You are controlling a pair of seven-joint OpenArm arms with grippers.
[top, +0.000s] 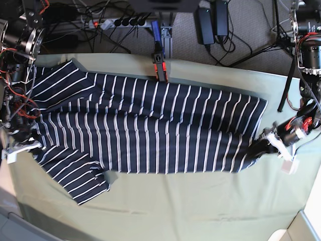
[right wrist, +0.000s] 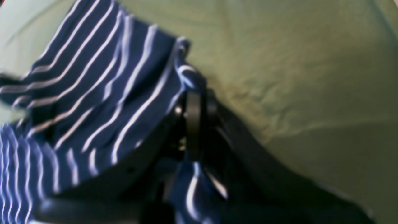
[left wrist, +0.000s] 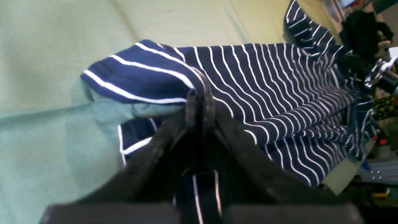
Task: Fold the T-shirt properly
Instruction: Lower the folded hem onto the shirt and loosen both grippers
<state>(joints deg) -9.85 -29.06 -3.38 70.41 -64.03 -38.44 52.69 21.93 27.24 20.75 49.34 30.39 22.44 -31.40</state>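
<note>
Pale green cloth point(top: 200, 211) covers the table — on it lies the T-shirt point(top: 150, 130), dark navy with thin white stripes, spread sideways. Left gripper point(left wrist: 200, 107) pinches its hem edge; right gripper point(right wrist: 196, 109) is clamped on striped fabric. Cables and a power strip point(top: 120, 22) lie behind.

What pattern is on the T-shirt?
Dark navy with thin white stripes, evenly spaced across the T-shirt. The base view shows it best.
</note>
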